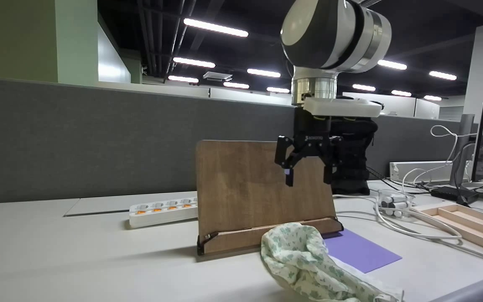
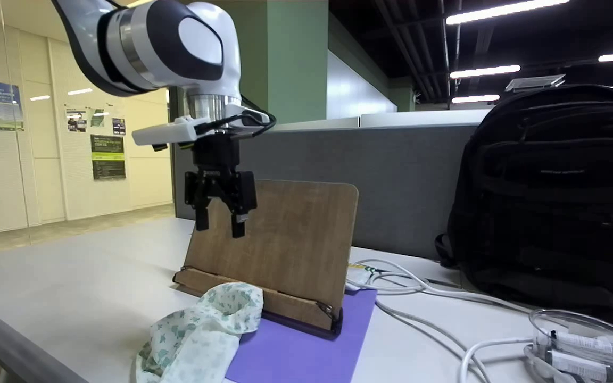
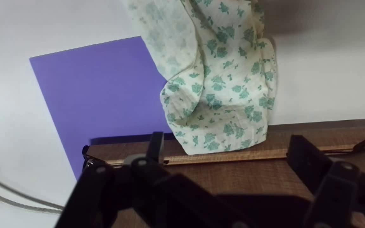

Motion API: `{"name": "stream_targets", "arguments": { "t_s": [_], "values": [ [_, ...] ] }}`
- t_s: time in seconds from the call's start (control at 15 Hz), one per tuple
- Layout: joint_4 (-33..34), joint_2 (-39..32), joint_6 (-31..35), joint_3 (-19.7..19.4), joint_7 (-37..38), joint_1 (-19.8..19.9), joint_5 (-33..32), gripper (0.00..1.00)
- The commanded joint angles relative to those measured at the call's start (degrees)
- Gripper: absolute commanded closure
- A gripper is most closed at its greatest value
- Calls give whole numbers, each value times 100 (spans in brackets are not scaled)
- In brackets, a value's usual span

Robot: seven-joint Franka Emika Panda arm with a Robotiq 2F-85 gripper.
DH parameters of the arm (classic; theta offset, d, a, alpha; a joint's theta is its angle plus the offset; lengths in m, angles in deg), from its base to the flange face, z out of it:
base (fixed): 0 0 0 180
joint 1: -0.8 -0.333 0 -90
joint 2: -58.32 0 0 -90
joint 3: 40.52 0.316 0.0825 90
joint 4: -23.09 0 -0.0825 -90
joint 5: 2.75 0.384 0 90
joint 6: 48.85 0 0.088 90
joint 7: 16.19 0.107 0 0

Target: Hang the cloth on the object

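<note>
Wrist view: cloth (image 3: 230, 91) pale, rumpled, folded over itself, green floral print.

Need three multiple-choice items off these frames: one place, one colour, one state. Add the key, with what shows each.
1. Where is the cloth relative to the wooden stand?
A. Draped over its top edge
B. Low down, at its front
C. Behind it

2. What colour is the flat sheet partly beneath the stand?
A. Orange
B. Black
C. Purple

3. What state are the fingers in?
A. Apart, holding nothing
B. Closed on the cloth
C. Closed on the stand

Key:
1. B, since both exterior views show the cloth low in front of the wood.
2. C, since the sheet shows purple in all three views.
3. A, since both exterior views show a gap between the fingers, with the cloth lying below them.
</note>
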Motion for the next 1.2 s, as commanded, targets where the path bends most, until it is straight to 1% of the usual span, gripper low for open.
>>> {"name": "stream_targets", "arguments": {
  "t_s": [0.0, 0.2, 0.53, 0.8, 1.13],
  "values": [
    [20, -213, 96, -130, -271, -23, -113, 0],
    [55, -486, 145, -205, -668, -18, -87, 0],
    [50, -1045, 466, -236, -1147, -44, -52, 0],
    [70, -1517, 606, -222, -1284, -91, -107, 0],
    [71, -1916, 756, -343, -1153, -196, -355, 1]
  ]
}}
